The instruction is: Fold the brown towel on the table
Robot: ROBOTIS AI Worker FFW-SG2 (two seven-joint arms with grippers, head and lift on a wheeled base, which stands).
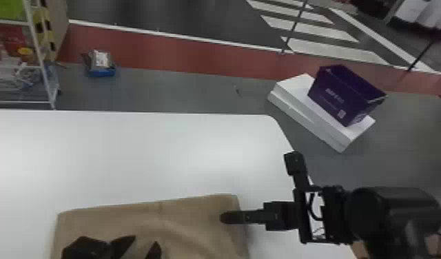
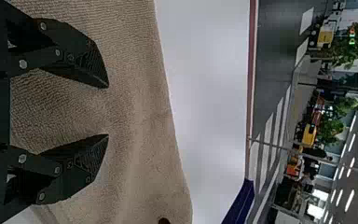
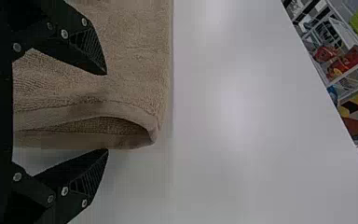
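The job looks part done: a brown towel [image 1: 190,220] lies across the near part of a white table [image 1: 144,148], spread fairly flat but with soft ripples. Toward its left portion, the left gripper [image 2: 108,111] sits over the fabric, its two fingers spread a moderate way apart, with nothing pinched between them. From there the cloth runs on, gently wrinkled, to its right side, where the right wrist view shows two layers with a gap between them, joined in a rounded bend at the far corner — a sign, I judge, that one fold has probably been made. The right gripper [image 3: 106,112] is at this layered side with its fingers wide apart, one over the towel and the other past the edge above the table; it has hold of nothing. What is left, as far as can be judged, is to grip the cloth, fold it again into a smaller shape and press the ripples out. The towel's near edge cannot be made out, so the number of folds is uncertain. Around the table, left to right: a wire shelving rack [image 1: 39,57] with assorted goods, a blue tray [image 1: 102,73] on the floor holding a silvery package [image 1: 101,60], and a purple crate [image 1: 337,98] on a white slab [image 1: 300,103]. All of these stand beyond the tabletop — unlikely to hinder the folding; the two grippers are the likelier obstacle, to each other.
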